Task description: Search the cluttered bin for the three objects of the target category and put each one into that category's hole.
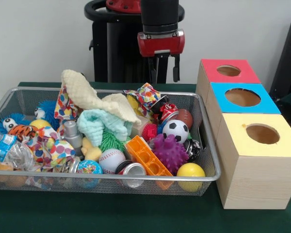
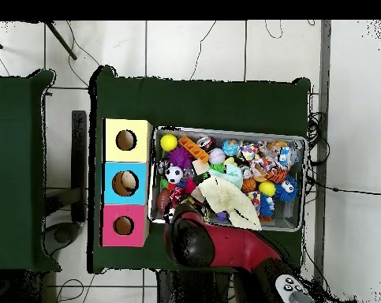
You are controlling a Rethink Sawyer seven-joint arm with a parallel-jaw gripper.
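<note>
The wire-mesh bin (image 1: 111, 177) is full of toys and cloths; it also shows in the overhead view (image 2: 225, 131). One spotted white cloth (image 1: 65, 104) lies at the back left beside the cream cloth. A second spotted cloth (image 1: 148, 93) lies at the back middle. A third spotted cloth (image 1: 54, 148) lies at the front left. The yellow-faced box with its round hole (image 1: 263, 133) stands nearest the camera on the right; it also shows in the overhead view (image 2: 126, 140). My gripper (image 1: 166, 76) hangs open and empty above the bin's far rim.
A blue-faced box (image 1: 242, 97) and a red-faced box (image 1: 228, 71) stand behind the yellow one. A cream knitted cloth (image 1: 94, 97) and a mint fluffy cloth (image 1: 102, 124) lie mid-bin. Balls, an orange brick (image 1: 146, 156) and cans fill the rest. My arm (image 2: 201, 241) overhangs the bin's edge.
</note>
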